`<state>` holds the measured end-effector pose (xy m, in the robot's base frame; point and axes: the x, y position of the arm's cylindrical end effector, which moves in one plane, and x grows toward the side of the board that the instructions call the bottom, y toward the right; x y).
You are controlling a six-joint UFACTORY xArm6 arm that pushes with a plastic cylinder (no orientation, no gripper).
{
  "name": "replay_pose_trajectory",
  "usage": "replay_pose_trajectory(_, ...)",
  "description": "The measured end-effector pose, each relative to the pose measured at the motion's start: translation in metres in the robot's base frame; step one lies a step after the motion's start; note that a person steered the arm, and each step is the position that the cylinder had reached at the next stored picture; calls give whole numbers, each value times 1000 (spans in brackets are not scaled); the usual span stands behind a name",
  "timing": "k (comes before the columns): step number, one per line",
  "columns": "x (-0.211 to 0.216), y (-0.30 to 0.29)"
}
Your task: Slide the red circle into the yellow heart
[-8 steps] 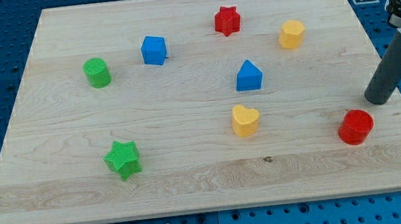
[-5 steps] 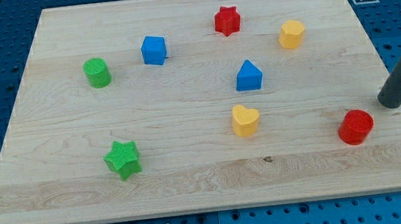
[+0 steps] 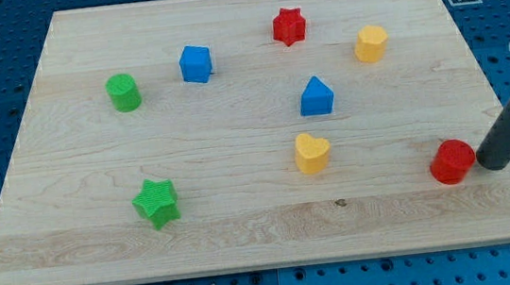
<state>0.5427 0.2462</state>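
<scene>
The red circle [image 3: 453, 161] sits near the board's lower right corner. The yellow heart [image 3: 312, 153] lies to its left, around the middle of the lower half of the board. My tip [image 3: 494, 163] is just to the right of the red circle, touching or almost touching its right side. The rod leans up toward the view's right edge.
Around the wooden board [image 3: 104, 244] lie a blue triangle-topped block [image 3: 317, 96] above the heart, a yellow hexagon [image 3: 371, 44], a red star [image 3: 288, 26], a blue cube [image 3: 195, 63], a green cylinder [image 3: 123, 92] and a green star [image 3: 157, 203].
My tip has moved toward the view's bottom, from up and right of the red circle to right beside it. No block has visibly moved.
</scene>
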Motion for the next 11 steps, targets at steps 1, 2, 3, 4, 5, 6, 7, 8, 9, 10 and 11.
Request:
replay_pose_trajectory(1, 0, -26)
replay_pose_trajectory(2, 0, -37)
replay_pose_trajectory(3, 1, -37)
replay_pose_trajectory(4, 4, -37)
replay_pose_trajectory(5, 4, -37)
replay_pose_trajectory(6, 4, -43)
replay_pose_trajectory(7, 4, -50)
replay_pose_trajectory(8, 4, -57)
replay_pose_trajectory(9, 4, -72)
replay_pose_trajectory(10, 4, -74)
replay_pose_trajectory(11, 4, -84)
